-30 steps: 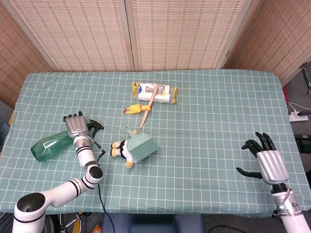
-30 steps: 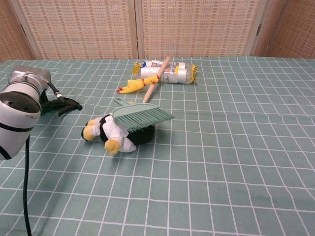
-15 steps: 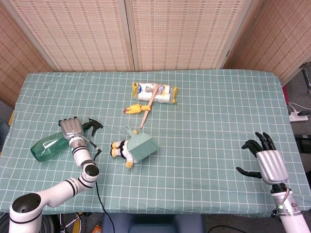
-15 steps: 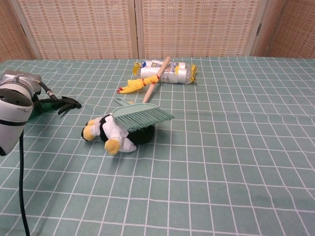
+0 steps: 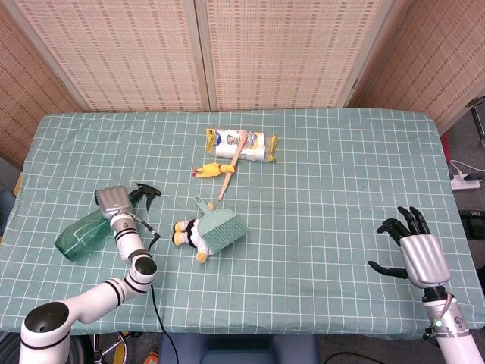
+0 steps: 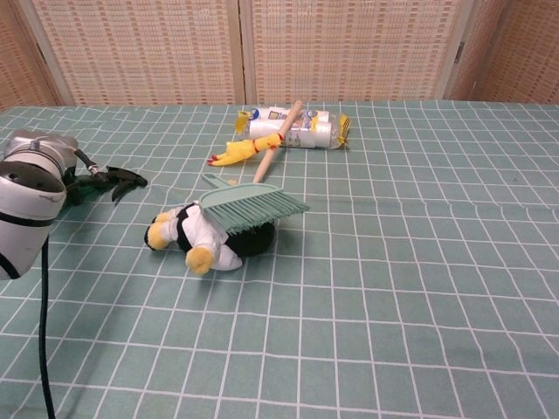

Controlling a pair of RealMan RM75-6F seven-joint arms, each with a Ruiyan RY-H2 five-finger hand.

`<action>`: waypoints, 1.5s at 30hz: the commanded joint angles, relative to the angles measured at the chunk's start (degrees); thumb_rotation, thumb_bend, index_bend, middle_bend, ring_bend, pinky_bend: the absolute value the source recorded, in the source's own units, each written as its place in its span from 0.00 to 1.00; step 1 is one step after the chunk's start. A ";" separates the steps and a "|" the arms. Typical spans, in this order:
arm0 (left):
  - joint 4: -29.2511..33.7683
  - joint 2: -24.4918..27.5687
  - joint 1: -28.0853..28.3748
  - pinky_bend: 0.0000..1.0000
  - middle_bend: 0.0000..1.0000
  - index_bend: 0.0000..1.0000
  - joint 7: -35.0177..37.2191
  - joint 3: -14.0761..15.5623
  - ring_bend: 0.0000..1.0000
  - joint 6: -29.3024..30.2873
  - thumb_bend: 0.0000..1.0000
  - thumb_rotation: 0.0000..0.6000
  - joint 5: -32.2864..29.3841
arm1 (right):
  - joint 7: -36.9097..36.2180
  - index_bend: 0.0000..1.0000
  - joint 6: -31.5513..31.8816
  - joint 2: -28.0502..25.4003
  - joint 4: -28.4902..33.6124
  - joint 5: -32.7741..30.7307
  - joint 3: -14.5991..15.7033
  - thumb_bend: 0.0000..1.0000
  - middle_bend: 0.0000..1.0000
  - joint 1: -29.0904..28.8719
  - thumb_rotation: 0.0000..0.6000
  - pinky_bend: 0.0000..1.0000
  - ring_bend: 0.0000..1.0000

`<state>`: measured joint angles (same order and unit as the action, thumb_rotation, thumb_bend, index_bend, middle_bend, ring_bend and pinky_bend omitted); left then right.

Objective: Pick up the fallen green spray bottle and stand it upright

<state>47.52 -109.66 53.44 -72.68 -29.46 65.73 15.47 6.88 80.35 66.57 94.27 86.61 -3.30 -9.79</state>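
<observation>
Head view first: on our checked green table (image 5: 341,152) we see a packet of white rolls at upper centre, a wooden stick (image 5: 232,167) lying across it, and a yellow rubber chicken (image 5: 211,170) just below, touching the stick. Lower, near mid-frame, a penguin toy (image 5: 189,236) lies under a green brush (image 5: 220,227). These sit to the right of our left hand (image 5: 114,202), apart from it. The bottle (image 5: 85,233) lies on its side at the left of the frame, its black nozzle (image 5: 146,193) pointing up-right, its body slanting down-left. Our left hand sits over the bottle's neck with its fingers curled under, gripping it; the forearm runs down-right to the elbow (image 5: 143,268), then off the lower left corner. Our right hand (image 5: 409,246) hovers at the lower right, well apart from everything, palm down, fingers spread, holding nothing.

Chest view: our left forearm (image 6: 31,201) fills the left edge and hides most of the bottle; only the nozzle (image 6: 118,182) shows beyond it. The penguin (image 6: 201,237) lies under the brush (image 6: 253,209) at centre-left, with the chicken (image 6: 236,154), stick (image 6: 275,140) and packet (image 6: 297,127) behind them. Our right hand is out of this frame.
</observation>
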 commanded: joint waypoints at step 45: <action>-3.04 5.21 0.38 0.33 0.56 0.48 99.89 -9.32 0.48 0.98 0.30 1.00 42.72 | 6.76 0.42 1.76 1.75 0.17 -2.25 -0.97 0.00 0.32 0.99 1.00 0.00 0.11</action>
<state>49.60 -103.02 52.32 21.33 -37.98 68.85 56.62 13.15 82.25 68.38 94.34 84.66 -4.23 -8.81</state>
